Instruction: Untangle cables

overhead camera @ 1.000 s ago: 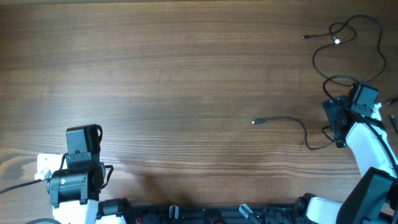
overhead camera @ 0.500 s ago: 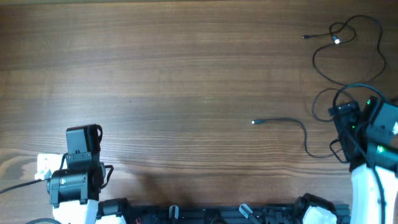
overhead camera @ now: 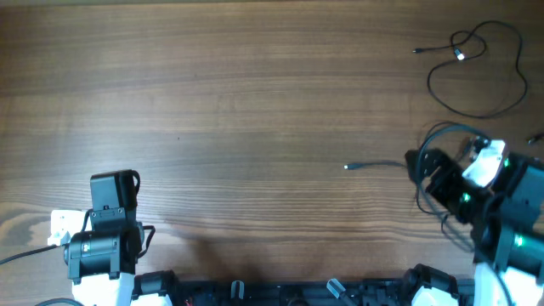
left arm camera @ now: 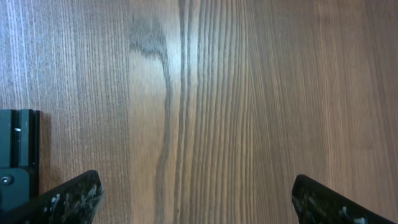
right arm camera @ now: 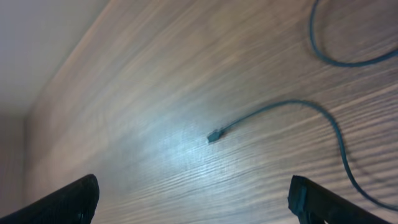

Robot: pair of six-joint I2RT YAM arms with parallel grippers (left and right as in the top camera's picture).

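From overhead, the cables lie on the wooden table (overhead camera: 255, 102) toward 2 and 3 o'clock. The upper cable (overhead camera: 430, 82) makes a loose open loop at 2 o'clock, well apart from the rest. The lower cable (overhead camera: 378, 162) runs from its plug (overhead camera: 347, 167) toward 3 o'clock and disappears under the right gripper (overhead camera: 418, 163), which hangs over it. More of its slack curls around that arm, so I cannot tell whether any crossing is left there. The left gripper (overhead camera: 115, 177) is parked at 7 o'clock, far from every cord.

In the left wrist view, the left gripper (left arm camera: 199, 205) is spread wide, with nothing but bare wood grain between its jaws.

In the right wrist view, the right gripper (right arm camera: 196, 202) is also spread wide and holds nothing. The plug (right arm camera: 214, 135) lies just ahead of it at 12 o'clock. The cord trails off toward 3 o'clock, and another arc of cord (right arm camera: 336, 61) sits at 1 o'clock.

The step in hand looks like picking up the lower cable to draw it straight. To do that well, the gripper should come down a little behind the plug, with the jaws square across the cord. It should close low against the wood, since so thin a line slips easily. Then it should pull toward 9 o'clock, away from the loop, slowly enough that the slack does not snag the arm.
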